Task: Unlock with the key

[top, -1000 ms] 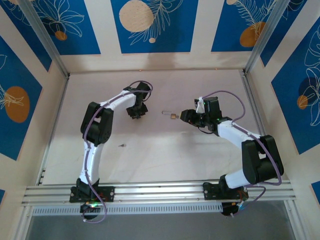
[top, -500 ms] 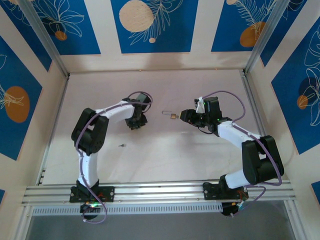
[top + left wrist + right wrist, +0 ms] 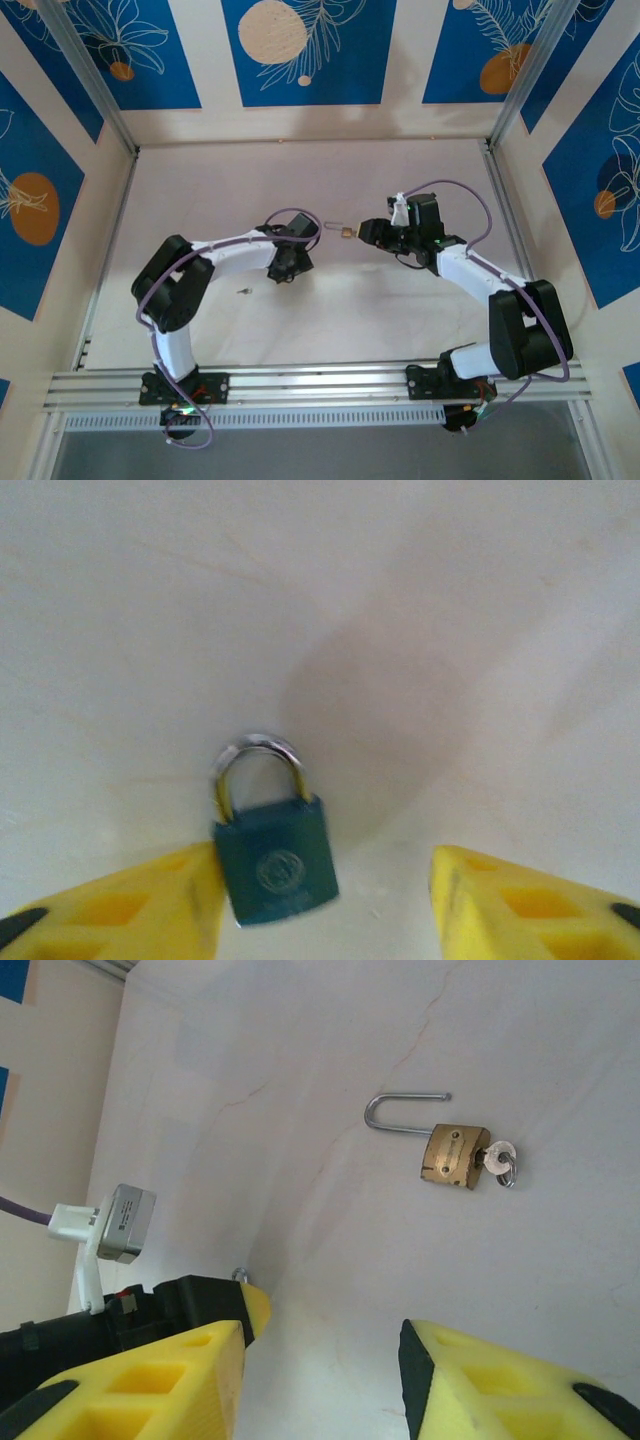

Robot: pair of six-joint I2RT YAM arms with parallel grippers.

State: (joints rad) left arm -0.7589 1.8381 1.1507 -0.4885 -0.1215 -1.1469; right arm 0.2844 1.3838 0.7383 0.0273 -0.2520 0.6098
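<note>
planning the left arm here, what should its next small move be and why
Probably open the left fingers wider and back off from the teal padlock: its shackle is shut and its body lies between the open fingers, against one. The brass padlock already stands open, key in it.

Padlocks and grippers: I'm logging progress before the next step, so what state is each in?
Brass padlock: shackle open, key inserted.
Green padlock: shackle shut.
Left gripper: open, straddling green padlock.
Right gripper: open, empty.
</note>
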